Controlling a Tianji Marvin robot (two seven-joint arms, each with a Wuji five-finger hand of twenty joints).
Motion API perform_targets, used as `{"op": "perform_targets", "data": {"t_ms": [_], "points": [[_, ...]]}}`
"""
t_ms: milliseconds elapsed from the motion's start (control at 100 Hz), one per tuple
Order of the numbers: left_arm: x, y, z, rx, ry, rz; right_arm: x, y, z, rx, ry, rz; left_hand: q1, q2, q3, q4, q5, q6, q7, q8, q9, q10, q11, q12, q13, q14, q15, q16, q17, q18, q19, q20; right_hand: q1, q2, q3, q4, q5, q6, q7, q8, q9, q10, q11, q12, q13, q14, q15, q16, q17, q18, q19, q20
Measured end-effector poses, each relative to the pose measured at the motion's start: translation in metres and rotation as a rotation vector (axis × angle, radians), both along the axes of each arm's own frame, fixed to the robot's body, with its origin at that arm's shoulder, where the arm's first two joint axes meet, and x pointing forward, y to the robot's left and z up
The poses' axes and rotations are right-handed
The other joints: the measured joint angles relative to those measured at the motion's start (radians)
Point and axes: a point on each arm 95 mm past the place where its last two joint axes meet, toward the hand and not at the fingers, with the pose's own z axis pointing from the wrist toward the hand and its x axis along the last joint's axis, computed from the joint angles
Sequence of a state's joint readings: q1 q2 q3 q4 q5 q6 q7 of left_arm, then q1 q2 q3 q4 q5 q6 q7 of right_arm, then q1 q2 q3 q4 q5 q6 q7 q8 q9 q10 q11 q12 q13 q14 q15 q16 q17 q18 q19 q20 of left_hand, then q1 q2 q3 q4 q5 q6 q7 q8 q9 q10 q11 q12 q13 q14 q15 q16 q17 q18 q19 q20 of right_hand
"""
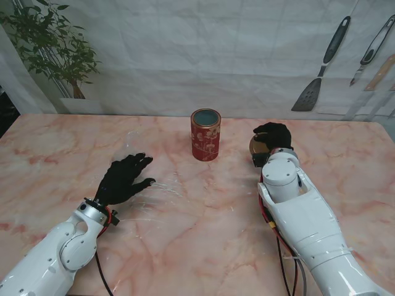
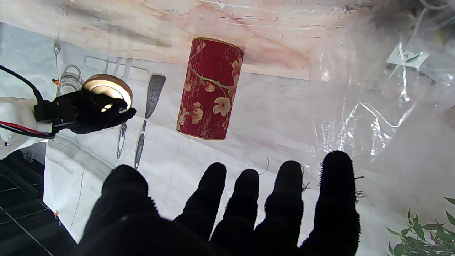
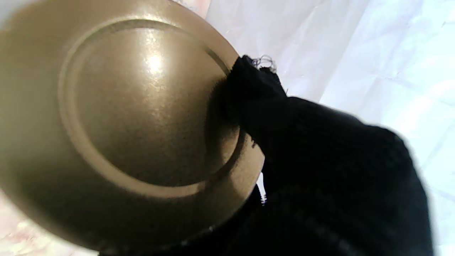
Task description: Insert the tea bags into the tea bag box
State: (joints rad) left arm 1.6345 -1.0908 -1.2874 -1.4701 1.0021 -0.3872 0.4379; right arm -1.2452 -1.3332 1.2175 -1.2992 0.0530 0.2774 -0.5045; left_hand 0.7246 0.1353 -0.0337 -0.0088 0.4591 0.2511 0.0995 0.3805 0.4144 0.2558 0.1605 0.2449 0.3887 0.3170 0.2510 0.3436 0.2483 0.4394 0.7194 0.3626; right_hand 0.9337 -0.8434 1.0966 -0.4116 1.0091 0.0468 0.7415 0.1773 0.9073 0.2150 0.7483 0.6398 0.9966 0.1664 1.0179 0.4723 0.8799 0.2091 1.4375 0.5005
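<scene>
Standing upright at mid-table, at 12 o'clock from me: red floral tea tin [image 1: 205,135], lid off, mouth open to the ceiling. Off at the tin's 3 o'clock, just beside it but apart — right hand [image 1: 272,138], fingers clamped on the round gold lid [image 1: 257,147], held on edge over the marble table [image 1: 203,216]. From the right wrist view, lid face filling the frame, one gloved finger [image 3: 249,92] pressed over its rim. At the tin's 8 o'clock, well apart — left hand [image 1: 125,177], palm down, fingers spread, holding nothing, resting at the edge of a clear plastic bag [image 1: 154,191] spread on the table. Through the bag, in the left wrist view, a white tea bag tag [image 2: 407,58] with string; tea bags themselves too blurred to make out.
</scene>
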Motion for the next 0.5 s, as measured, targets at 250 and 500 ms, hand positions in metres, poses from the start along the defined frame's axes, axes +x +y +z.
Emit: {"op": "perform_targets", "data": {"t_ms": [250,500], "points": [[0.000,0.000,0.000,0.008,0.011,-0.006,0.011,0.012,0.010,0.071,-0.016,-0.008,0.000,0.000,0.000,0.000,0.000,0.000,0.000,0.000,0.000,0.000,0.000,0.000,0.000,0.000,0.000,0.000,0.000,0.000,0.001,0.000,0.000,0.000,0.004,0.000,0.000,0.000,0.005,-0.001,0.000,0.008,0.001,0.000,0.000,0.003,0.009,0.000,0.000,0.000,0.023,0.000],[0.001,0.002,0.000,0.019,0.025,-0.010,0.026,0.022,0.022,0.146,-0.037,-0.028,0.000,0.000,0.000,0.000,0.000,0.000,0.000,0.000,0.000,0.000,0.000,0.000,0.000,0.000,0.000,0.001,0.000,0.000,0.002,0.000,0.000,0.000,0.004,0.001,0.000,0.000,0.006,-0.001,0.000,0.010,0.001,0.000,0.000,0.004,0.011,0.000,0.001,0.000,0.025,0.000]]}}
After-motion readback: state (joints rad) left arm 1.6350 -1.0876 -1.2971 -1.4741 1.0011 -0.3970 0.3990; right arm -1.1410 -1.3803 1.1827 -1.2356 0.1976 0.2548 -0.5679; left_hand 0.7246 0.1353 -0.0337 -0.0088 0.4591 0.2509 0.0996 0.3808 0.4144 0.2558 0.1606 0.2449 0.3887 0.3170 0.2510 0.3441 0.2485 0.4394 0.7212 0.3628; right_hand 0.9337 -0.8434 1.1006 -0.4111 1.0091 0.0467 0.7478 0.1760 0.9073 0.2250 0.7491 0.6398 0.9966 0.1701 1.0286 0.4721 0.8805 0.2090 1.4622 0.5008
